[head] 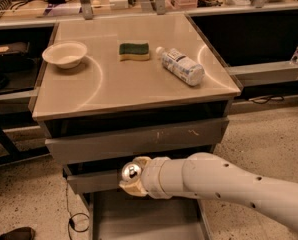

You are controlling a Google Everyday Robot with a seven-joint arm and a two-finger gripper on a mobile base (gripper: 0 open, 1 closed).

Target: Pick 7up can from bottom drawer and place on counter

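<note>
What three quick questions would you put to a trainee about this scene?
1. True or false: the 7up can already stands on the counter.
2. Which item lies on its side on the counter: A bowl, B sponge, C bottle?
3. Where is the gripper, and what is it doing?

Key: 1 false. 2 C. 3 Above the open bottom drawer, shut on the 7up can.

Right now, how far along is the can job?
Done: the bottom drawer is open and the 7up can is up off its floor. In hand: the claw grips the can in front of the middle drawer, below the counter. Left: raise it and set it on the counter.
</note>
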